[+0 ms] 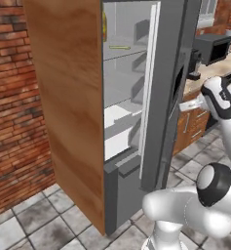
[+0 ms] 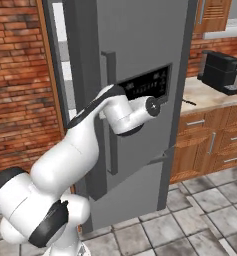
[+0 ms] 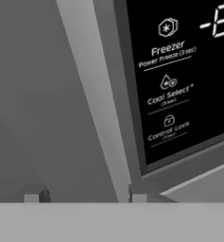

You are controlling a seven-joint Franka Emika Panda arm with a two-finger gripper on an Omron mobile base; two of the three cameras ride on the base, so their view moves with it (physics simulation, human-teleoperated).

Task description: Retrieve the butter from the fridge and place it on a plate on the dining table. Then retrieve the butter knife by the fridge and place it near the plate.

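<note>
The gripper faces the outer front of the fridge door at close range, its two tips apart with nothing between them; how wide they stand I cannot tell. The long handle runs lengthwise away from the gripper, passing just inside one fingertip, with the black display panel on the far side of that tip. The door stands swung open, so the fridge interior lies behind the door, on the side away from the gripper. I judge the arm must pull back and go round the door's edge to reach the white shelves. A thin yellowish strip lies on an upper shelf; whether it is the butter is unclear. Beyond the door, a kitchen counter carries a dark coffee machine. Tiled floor, brick walls.
</note>
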